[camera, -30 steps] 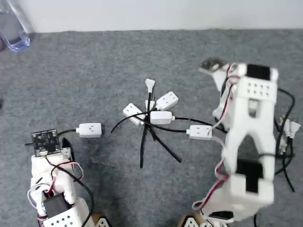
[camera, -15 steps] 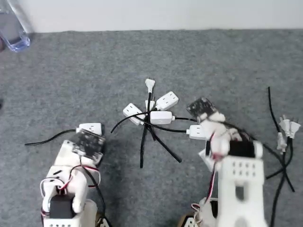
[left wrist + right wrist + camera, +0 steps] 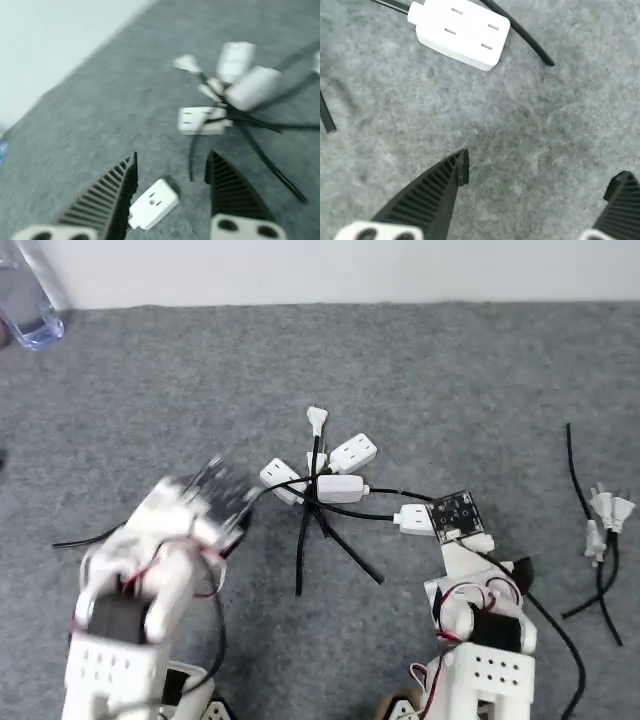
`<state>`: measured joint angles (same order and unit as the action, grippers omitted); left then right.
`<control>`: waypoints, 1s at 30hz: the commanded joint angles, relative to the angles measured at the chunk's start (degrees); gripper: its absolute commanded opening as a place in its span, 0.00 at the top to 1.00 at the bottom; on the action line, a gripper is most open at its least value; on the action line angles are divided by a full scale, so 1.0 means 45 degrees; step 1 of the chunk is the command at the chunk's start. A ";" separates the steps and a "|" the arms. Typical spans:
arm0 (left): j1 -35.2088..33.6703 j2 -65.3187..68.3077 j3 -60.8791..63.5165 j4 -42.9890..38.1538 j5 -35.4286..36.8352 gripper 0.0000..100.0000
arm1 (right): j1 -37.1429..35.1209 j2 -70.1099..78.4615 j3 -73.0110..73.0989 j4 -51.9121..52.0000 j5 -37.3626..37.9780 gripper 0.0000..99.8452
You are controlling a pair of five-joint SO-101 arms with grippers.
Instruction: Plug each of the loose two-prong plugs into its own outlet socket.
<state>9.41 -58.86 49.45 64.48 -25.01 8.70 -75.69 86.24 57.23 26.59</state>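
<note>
The right hand (image 3: 540, 175) hangs over the grey worktop (image 3: 545, 115), and its two black ridged fingers (image 3: 435, 192) stand wide apart with nothing between them. Beyond the fingertips a white outlet block (image 3: 460, 32) lies flat with its slots facing up. A black cable (image 3: 520, 32) runs just beside it and ends on the worktop. Another cable end (image 3: 325, 117) lies well apart.

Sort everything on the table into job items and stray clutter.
Job: socket cluster; lone socket by the left arm; another socket by the right arm; loose plugs at the table's edge; one plug beyond the cluster.
Stray: clear container in the far corner.
</note>
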 commanded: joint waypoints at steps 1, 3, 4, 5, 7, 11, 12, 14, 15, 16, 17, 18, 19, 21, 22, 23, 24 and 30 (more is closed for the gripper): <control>0.1524 0.4298 -0.3487 0.1758 -0.1465 0.79 | 0.0205 -0.0518 0.0000 -0.0283 -0.0039 0.58; 0.2168 0.5978 -0.4640 0.2305 -0.2129 0.79 | 0.0205 -0.0615 0.0078 -0.0322 -0.0039 0.58; 0.2422 0.6623 -0.5011 0.2325 -0.2383 0.79 | 0.0205 -0.0674 0.0137 -0.0322 -0.0039 0.58; 0.2716 0.7131 -0.5265 0.2247 -0.2618 0.79 | 0.0205 -0.0674 0.0137 -0.0322 -0.0039 0.58; 0.3302 0.7834 -0.5421 0.1719 -0.2930 0.79 | 0.0225 -0.0674 0.0195 -0.0537 -0.0039 0.58; 0.4337 0.8908 -0.5363 0.0000 -0.2950 0.79 | 0.0908 -0.0576 0.0215 -0.0967 -0.0039 0.58; 0.4474 0.9280 -0.5402 -0.0469 -0.2950 0.79 | 0.1026 -0.0576 0.0215 -0.0987 -0.0059 0.58; 0.4611 1.0198 -0.5499 -0.1348 -0.2989 0.79 | 0.1065 -0.0576 0.0215 -0.0987 -0.0059 0.58; 0.4650 1.0745 -0.5538 -0.1797 -0.3009 0.79 | 0.1065 -0.0576 0.0215 -0.0947 -0.0059 0.58; 0.4650 1.1370 -0.5675 -0.2129 -0.3067 0.79 | 0.1065 -0.0576 0.0215 -0.0947 -0.0059 0.58; 0.4650 1.2034 -0.5910 -0.2383 -0.3165 0.79 | 0.1045 -0.0576 0.0215 -0.0947 -0.0059 0.58; 0.4630 1.2757 -0.6242 -0.2501 -0.3165 0.79 | 0.1045 -0.0576 0.0215 -0.0947 -0.0059 0.58; 0.4611 1.3499 -0.6711 -0.2520 -0.3184 0.79 | 0.1045 -0.0576 0.0215 -0.0947 -0.0059 0.58; 0.4611 1.4906 -0.7805 -0.2501 -0.3145 0.79 | 0.1045 -0.0576 0.0215 -0.0928 -0.0059 0.58; 0.4591 1.5570 -0.8391 -0.2540 -0.3106 0.79 | 0.1026 -0.0576 0.0215 -0.0928 -0.0059 0.58; 0.4571 1.6195 -0.9035 -0.2559 -0.3087 0.79 | 0.1026 -0.0576 0.0215 -0.0928 -0.0059 0.58; 0.4513 1.6801 -0.9700 -0.2520 -0.2872 0.79 | 0.1026 -0.0576 0.0215 -0.0908 -0.0059 0.58; 0.4200 1.9263 -1.2239 -0.2188 -0.2129 0.79 | 0.1006 -0.0674 0.0391 -0.0947 -0.0039 0.58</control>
<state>28.92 25.80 -0.13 54.11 -35.65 12.92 -78.15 88.44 54.07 26.59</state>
